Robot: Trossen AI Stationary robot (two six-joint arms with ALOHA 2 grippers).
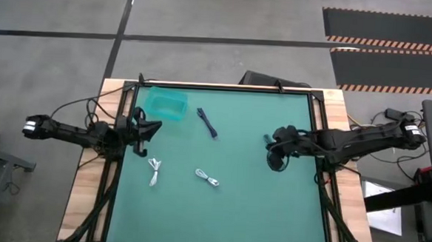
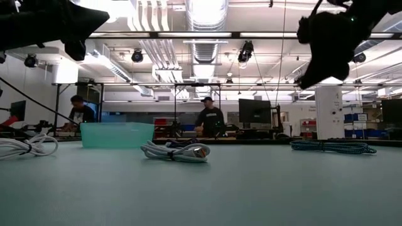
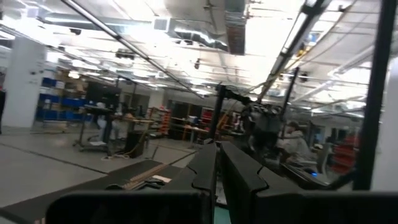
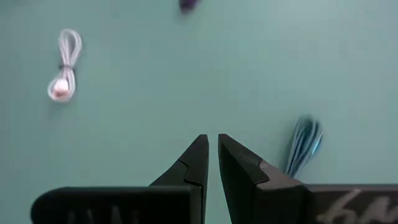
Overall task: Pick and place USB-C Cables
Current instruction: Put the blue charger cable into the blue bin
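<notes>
The left pincer (image 1: 143, 128) hangs above the table's left edge, fingers nearly together. The right pincer (image 1: 274, 148) hovers right of centre, pointing down, fingers almost closed.

No legible text, label, brand, number or sign in any view. Pale marking on right gripper (image 4: 211, 158) housing, beside its fingers, cropped at frame edge: unreadable. Striped hazard bands on floor beyond table: pattern only, no lettering.
</notes>
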